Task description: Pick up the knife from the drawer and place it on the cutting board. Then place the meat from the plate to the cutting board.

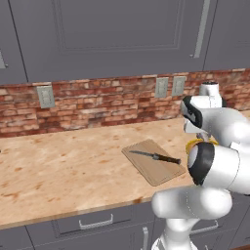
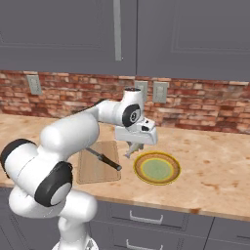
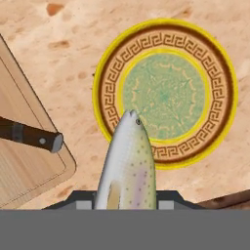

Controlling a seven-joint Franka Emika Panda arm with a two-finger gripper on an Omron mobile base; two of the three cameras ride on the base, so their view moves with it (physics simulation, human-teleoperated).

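Gripper (image 2: 131,149) is holding the meat (image 3: 128,163) above the counter (image 1: 63,166).
The jaws are clamping the pale oblong piece, which is hanging between the plate (image 2: 157,168) and the cutting board (image 2: 93,168), where the knife (image 2: 103,159) is lying.

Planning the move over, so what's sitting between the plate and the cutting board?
In the hand view, bare counter separates the plate from the cutting board; the held meat hangs above that gap.

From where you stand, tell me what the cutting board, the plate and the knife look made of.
Cutting board: light wood, matt, faint grain. Plate: likely glazed ceramic, with a yellow rim and a printed brown key-pattern band. Knife: thin silvery blade, probably steel; dark handle, wood or plastic, cannot tell.
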